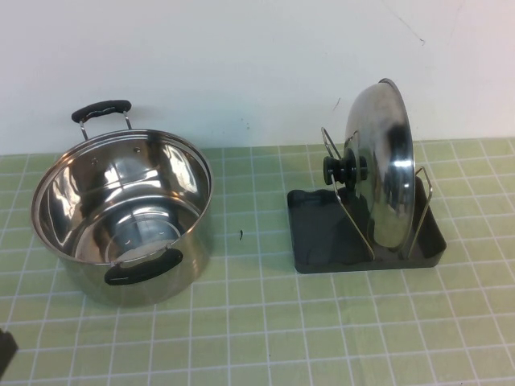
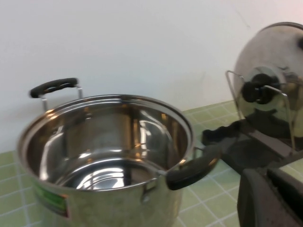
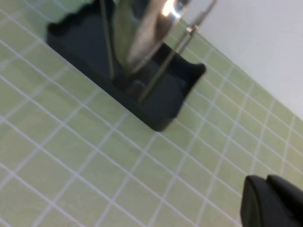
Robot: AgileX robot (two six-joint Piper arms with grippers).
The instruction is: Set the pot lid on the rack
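Observation:
The pot lid (image 1: 385, 165) stands on edge in the rack (image 1: 318, 241), leaning between its wire loops with the black knob (image 1: 344, 167) facing left. The left wrist view also shows the lid (image 2: 270, 61) and rack (image 2: 246, 151), beyond the pot. The right wrist view shows the lid's lower edge (image 3: 147, 28) in the rack (image 3: 161, 101). My left gripper (image 2: 267, 173) is shut and empty, higher than the pot's near handle; a dark part of it shows in the high view (image 1: 5, 351). My right gripper (image 3: 266, 179) is shut and empty over the mat, apart from the rack.
A deep steel pot (image 1: 121, 213) with two black handles stands open on the left of the green checked mat (image 1: 257, 322). A white wall runs along the back. Bare mat lies between pot and rack and along the front.

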